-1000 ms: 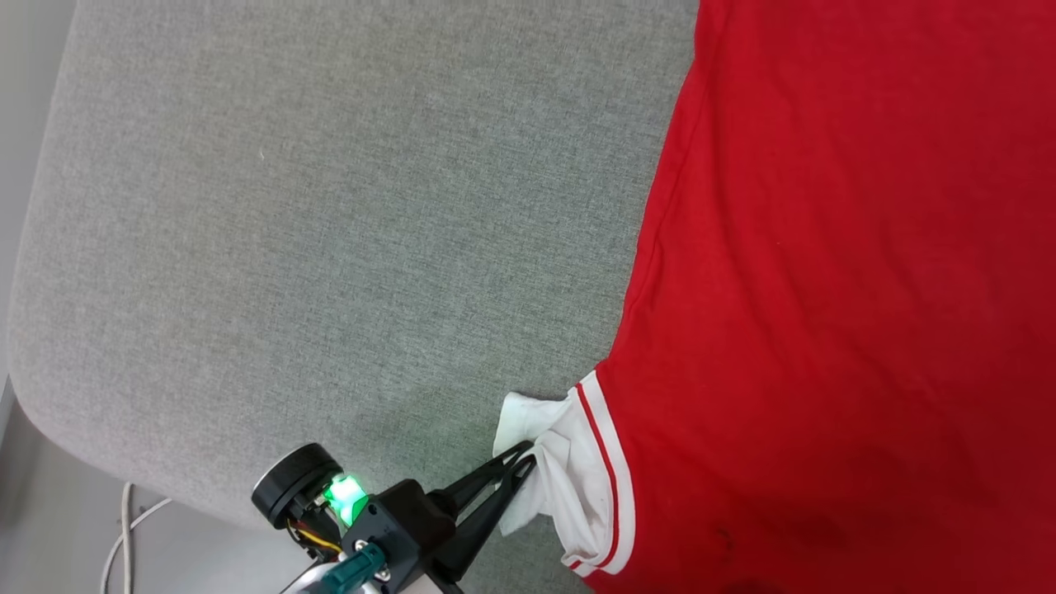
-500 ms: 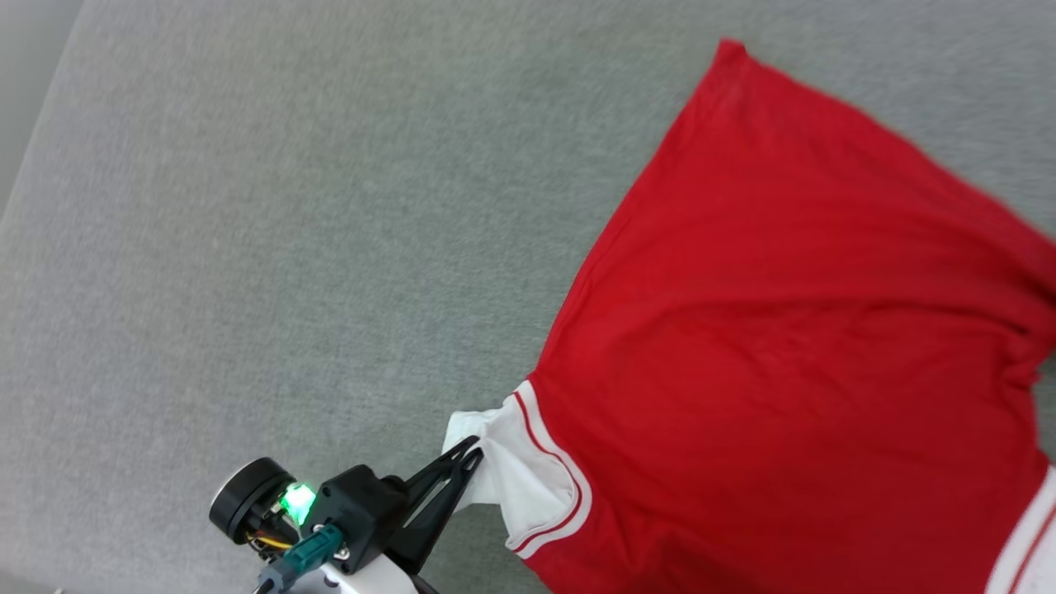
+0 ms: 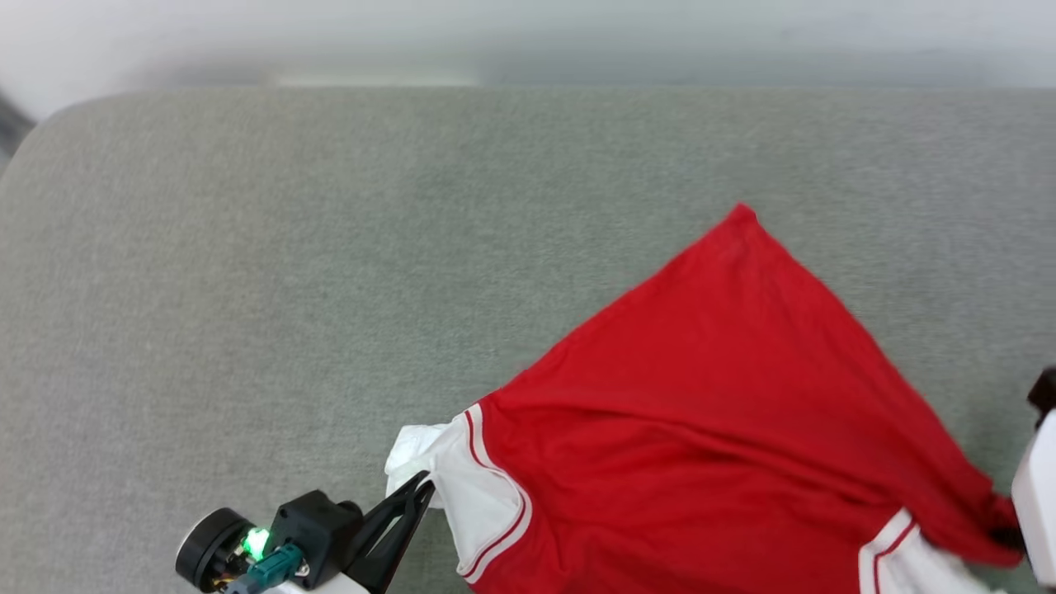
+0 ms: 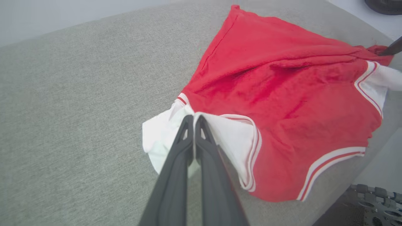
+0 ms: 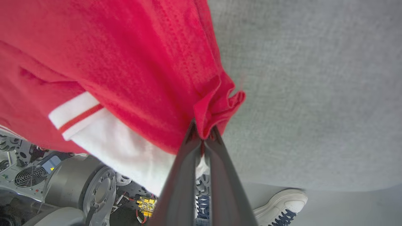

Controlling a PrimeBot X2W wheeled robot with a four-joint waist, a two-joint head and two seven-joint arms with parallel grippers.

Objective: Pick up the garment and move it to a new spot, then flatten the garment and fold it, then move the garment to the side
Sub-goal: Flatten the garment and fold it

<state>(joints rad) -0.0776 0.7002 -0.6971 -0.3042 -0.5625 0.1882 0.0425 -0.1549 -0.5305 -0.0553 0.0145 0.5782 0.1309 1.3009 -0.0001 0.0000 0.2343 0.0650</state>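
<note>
Our left hand (image 4: 193, 116) reaches in low from the near edge, clamped shut on a white sleeve of the garment (image 3: 726, 396). Our right hand (image 5: 202, 128) pinches a bunched red edge. The garment lies stretched between them on the grey surface (image 3: 289, 247).

Bkgd: large grey woven-fabric padded surface (image 3: 247, 289), flat, w/ rounded corner (image 3: 58, 115) at far left in head view. Beyond its far edge: pale blurred wall (image 3: 330, 33). Rt wrist view: pale grey smooth floor (image 5: 351, 207) past surface edge; white lace-up sneaker w/ dark laces (image 5: 282, 204) on it. Light soft, even.
</note>
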